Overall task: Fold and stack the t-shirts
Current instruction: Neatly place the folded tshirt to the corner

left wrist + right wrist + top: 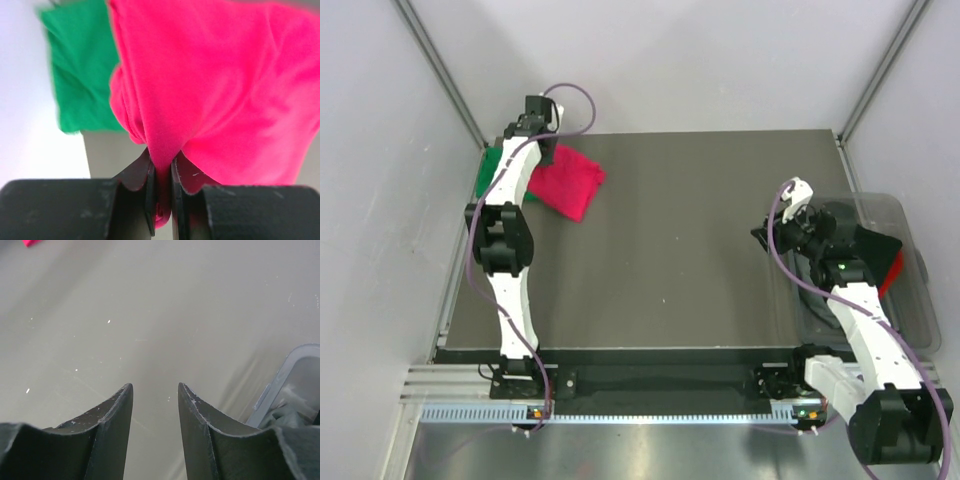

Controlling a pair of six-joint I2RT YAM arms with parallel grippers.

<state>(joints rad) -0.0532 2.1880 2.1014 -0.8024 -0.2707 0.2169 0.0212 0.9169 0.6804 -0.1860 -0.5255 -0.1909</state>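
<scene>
Left tool (161, 165) clamped on a fold of the crimson-pink soft cloth t-shirt (220, 85), far-left desk (680, 240) corner, overlapping the emerald green cloth t-shirt (80, 75). Right tool (155, 392), jaws apart, over the desk. Risk: dragging by one pinch unfolds pink, skews stack.

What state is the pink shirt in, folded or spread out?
Folded: the pink shirt is a small compact bundle near the green shirt, with the left gripper pinching a fold of its cloth.
</scene>
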